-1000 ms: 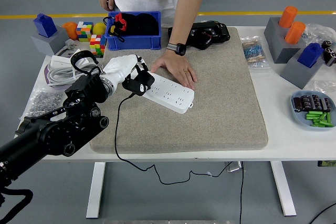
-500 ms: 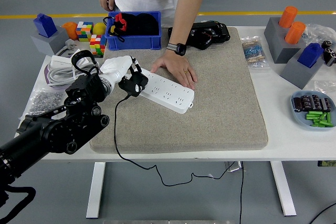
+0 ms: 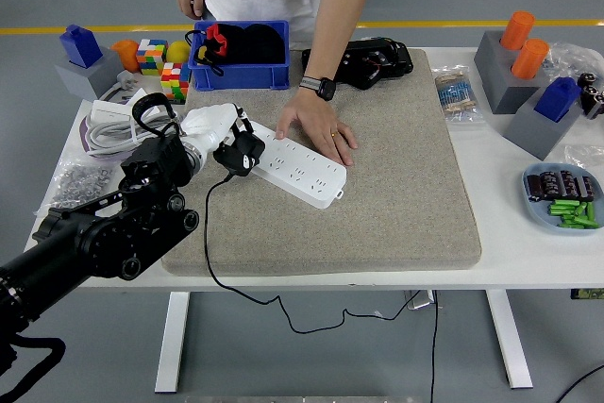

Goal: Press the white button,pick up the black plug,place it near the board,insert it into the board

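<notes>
A white power strip point(image 3: 304, 171) lies slanted on the grey felt mat point(image 3: 396, 186). My left hand point(image 3: 226, 134), white-fingered on a black arm, is shut on the black plug point(image 3: 240, 154) and holds it at the strip's left end. The plug's black cable point(image 3: 209, 252) trails down off the table's near edge. A person's hand point(image 3: 321, 131) rests flat on the strip's far side and holds it down. The white button is not visible to me. My right arm is out of view.
A blue bin point(image 3: 242, 56) with black and red items stands behind the mat. Coloured cubes point(image 3: 162, 65), a white cable coil point(image 3: 111, 120) and a bag of screws point(image 3: 71, 181) lie at left. Grey blocks with orange cylinders point(image 3: 514, 58) and a dish of parts point(image 3: 564, 200) at right.
My left hand has drawn the black plug a little left and back, from over the strip's first sockets to its left end. The strip and the person's hand shifted slightly.
</notes>
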{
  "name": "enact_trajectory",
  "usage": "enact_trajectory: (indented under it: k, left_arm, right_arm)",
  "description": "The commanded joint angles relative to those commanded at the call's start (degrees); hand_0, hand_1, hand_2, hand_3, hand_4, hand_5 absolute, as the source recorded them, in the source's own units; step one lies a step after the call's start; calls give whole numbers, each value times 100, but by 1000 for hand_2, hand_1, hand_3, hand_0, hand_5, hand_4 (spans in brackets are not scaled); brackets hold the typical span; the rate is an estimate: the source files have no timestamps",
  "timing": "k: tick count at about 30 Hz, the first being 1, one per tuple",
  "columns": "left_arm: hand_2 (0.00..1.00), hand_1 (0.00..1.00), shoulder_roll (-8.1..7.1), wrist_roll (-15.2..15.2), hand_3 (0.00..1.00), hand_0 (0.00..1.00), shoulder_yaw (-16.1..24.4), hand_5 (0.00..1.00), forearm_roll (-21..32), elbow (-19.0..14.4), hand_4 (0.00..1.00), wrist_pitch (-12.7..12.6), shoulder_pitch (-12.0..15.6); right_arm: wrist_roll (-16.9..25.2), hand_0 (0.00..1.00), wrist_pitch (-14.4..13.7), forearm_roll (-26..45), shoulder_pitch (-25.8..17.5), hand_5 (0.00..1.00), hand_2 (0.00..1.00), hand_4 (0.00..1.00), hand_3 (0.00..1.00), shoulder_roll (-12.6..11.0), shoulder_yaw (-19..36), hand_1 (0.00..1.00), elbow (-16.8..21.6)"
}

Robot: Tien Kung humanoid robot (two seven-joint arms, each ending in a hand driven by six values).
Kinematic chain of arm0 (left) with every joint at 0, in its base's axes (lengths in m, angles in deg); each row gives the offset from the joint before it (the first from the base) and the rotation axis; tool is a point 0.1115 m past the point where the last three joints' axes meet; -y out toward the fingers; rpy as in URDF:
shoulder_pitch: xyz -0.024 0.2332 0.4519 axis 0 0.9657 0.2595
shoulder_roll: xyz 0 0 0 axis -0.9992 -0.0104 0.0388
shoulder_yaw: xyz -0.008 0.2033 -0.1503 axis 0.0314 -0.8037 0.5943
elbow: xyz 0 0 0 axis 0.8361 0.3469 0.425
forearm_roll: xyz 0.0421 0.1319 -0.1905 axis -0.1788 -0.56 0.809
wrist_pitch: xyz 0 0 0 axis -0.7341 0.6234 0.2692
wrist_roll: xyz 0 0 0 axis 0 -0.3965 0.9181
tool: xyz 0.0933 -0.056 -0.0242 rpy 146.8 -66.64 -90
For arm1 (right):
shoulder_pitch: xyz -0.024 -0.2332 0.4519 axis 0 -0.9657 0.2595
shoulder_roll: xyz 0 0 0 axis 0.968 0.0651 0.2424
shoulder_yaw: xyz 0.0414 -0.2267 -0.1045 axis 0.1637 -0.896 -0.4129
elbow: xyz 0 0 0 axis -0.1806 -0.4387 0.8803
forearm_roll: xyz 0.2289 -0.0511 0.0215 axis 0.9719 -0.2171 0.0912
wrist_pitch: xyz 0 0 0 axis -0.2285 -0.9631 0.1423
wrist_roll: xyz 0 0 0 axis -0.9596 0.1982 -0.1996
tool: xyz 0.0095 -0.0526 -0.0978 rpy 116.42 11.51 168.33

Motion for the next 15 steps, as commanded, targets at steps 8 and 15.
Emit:
enact_trajectory:
  k: [8,15]
  left_arm:
    - [338,245,22,85,590,87,-29,2,29,-71,644,76,-4]
    - [438,369,4,98,648,164,-42,61,106,-161,824,68,42]
  right_arm:
    - [3,613,-2,-2,3,316,590,640,535,1,18,557,5]
    - [0,613,0,-11,-17,316,591,640,536,19,41,557,-4]
